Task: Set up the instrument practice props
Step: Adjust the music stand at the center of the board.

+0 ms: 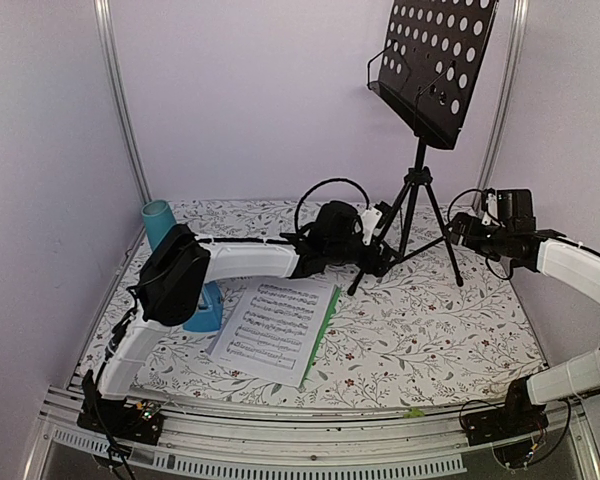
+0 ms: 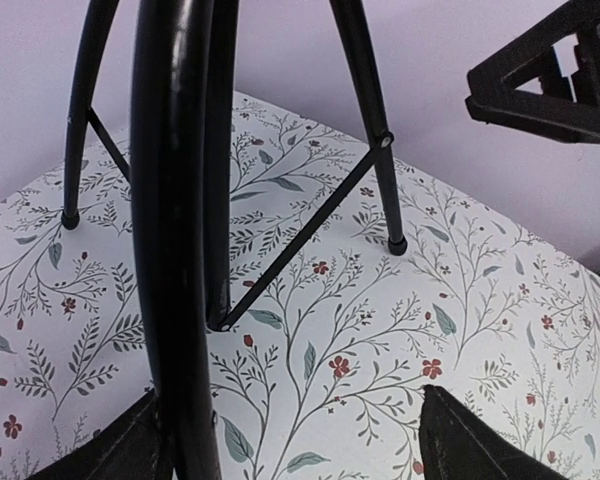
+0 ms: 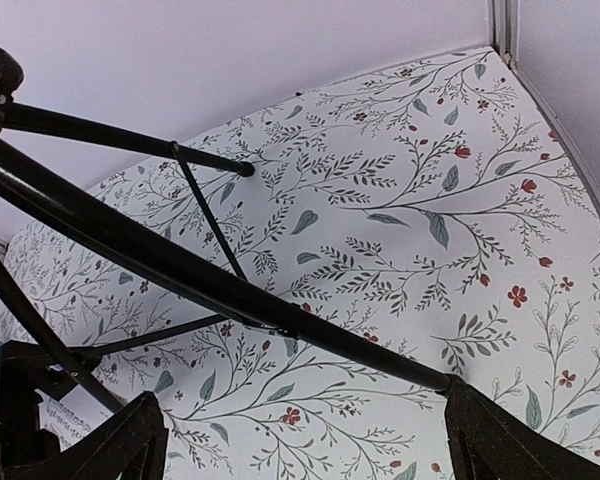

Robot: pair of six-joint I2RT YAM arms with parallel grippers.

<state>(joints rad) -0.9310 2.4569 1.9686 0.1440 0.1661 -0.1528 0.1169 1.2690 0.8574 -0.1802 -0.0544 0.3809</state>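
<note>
The black music stand (image 1: pixel 438 68) stands upright at the back right, its perforated desk high above its tripod legs (image 1: pixel 412 215). My left gripper (image 1: pixel 377 246) is open at the stand's near left leg. In the left wrist view that leg (image 2: pixel 170 250) runs just inside the left finger (image 2: pixel 120 450), and the gripper (image 2: pixel 295 445) is not closed on it. My right gripper (image 1: pixel 468 232) is open by the right leg. In the right wrist view that leg (image 3: pixel 280 310) ends at the right fingertip (image 3: pixel 500 435), with the gripper (image 3: pixel 305 450) wide apart. The sheet-music pages (image 1: pixel 278 328) lie flat near the front. The blue metronome (image 1: pixel 206 312) is half hidden under my left arm.
A teal cylinder cup (image 1: pixel 158 222) stands at the back left by the wall. Metal frame posts (image 1: pixel 120 100) and pale walls close in the floral table (image 1: pixel 430 330) on three sides. The right gripper's body (image 2: pixel 550 80) shows at the top right of the left wrist view.
</note>
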